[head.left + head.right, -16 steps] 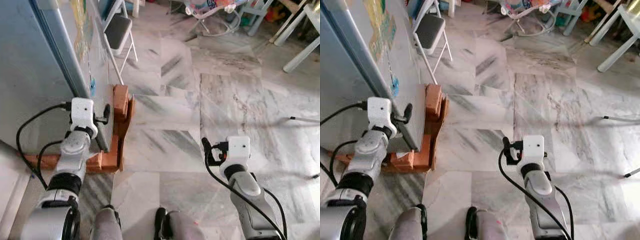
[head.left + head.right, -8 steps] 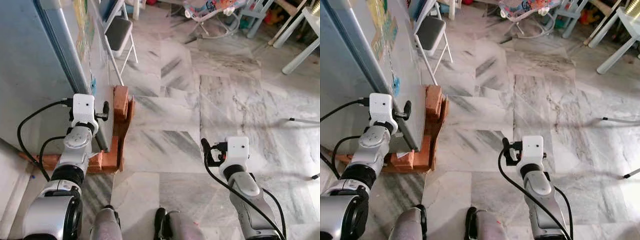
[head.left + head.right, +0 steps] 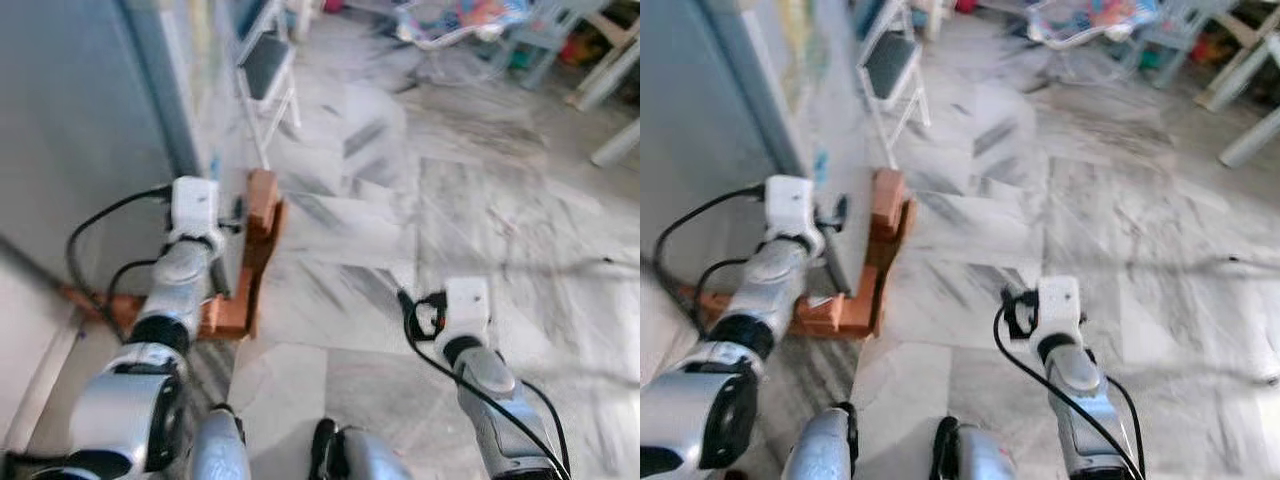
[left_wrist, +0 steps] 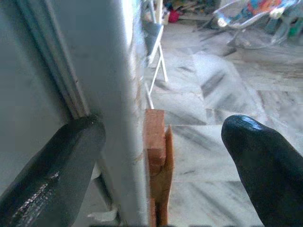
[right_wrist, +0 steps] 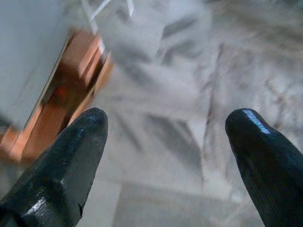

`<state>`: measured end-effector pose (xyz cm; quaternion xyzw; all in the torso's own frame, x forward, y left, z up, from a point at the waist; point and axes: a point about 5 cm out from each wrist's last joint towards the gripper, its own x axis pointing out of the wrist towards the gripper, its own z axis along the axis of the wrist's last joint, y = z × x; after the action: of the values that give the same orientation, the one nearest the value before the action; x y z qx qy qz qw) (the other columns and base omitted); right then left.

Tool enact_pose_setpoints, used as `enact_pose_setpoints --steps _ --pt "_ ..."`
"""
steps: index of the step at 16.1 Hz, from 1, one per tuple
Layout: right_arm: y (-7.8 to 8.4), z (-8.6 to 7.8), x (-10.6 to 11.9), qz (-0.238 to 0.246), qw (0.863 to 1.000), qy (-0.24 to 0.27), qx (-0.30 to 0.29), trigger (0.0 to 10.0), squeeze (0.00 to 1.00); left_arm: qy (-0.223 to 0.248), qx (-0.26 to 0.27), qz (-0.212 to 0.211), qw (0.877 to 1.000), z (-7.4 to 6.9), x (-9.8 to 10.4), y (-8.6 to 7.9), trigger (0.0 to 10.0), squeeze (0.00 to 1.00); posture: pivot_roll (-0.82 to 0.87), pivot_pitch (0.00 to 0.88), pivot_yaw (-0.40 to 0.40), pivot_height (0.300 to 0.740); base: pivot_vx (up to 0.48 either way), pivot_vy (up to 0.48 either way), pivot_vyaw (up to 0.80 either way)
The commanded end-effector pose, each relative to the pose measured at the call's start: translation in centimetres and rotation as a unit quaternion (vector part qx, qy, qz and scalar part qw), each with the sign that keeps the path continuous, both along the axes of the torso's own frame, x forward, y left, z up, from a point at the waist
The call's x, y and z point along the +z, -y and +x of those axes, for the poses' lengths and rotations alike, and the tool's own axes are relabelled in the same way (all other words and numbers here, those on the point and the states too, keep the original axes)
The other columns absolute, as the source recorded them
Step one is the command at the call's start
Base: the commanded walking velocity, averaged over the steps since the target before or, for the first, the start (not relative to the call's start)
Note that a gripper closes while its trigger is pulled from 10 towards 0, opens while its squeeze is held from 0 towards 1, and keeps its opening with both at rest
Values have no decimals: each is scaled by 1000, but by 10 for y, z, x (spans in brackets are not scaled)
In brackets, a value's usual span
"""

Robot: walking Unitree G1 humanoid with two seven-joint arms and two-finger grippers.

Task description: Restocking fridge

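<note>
Grey fridge (image 4: 99, 71): its door edge sits between my spread left gripper (image 4: 161, 156) fingers.
Right gripper (image 5: 163, 156): parted, empty, above marble floor (image 3: 480, 210).

The right gripper (image 5: 165, 156) has its 2 black fingers (image 5: 61, 165) spread wide apart over the grey-veined marble floor (image 5: 189, 94). Beyond the fingers, blurred, a stack of orange bricks (image 5: 61, 90) sits on that floor against the foot of a grey fridge (image 5: 23, 56).
</note>
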<state>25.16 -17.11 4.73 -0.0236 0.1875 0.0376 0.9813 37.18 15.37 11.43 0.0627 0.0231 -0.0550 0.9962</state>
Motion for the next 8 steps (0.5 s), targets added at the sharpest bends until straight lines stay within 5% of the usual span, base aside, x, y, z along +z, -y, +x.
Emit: enact_pose_setpoints --steps 1,2,4,5,6,8 --pt "7 -4 -6 -6 1000 -22 -1 10000 0 82 -86 17 993 13 43 41 10000 0 94 168 -145 740 0 0 0" --pt "7 -5 -10 -5 999 -43 6 10000 0 105 -155 0 982 9 56 81 10000 0 92 166 -144 740 0 0 0" --pt "4 -5 -11 -7 999 -48 16 10000 0 120 -262 -24 957 -7 66 131 10000 0 91 166 -144 740 0 0 0" --pt "2 -4 -13 -8 998 -55 24 10000 0 133 -373 -43 917 -41 71 183 10000 0 90 161 -144 740 0 0 0" --pt "0 -3 -13 -7 998 -57 27 10000 0 123 -390 -45 911 -49 63 191 10000 0 88 159 -141 740 0 0 0" --pt "-1 -3 -13 -4 998 -58 28 10000 0 111 -380 -18 918 -46 48 182 10000 0 88 160 -137 740 0 0 0"
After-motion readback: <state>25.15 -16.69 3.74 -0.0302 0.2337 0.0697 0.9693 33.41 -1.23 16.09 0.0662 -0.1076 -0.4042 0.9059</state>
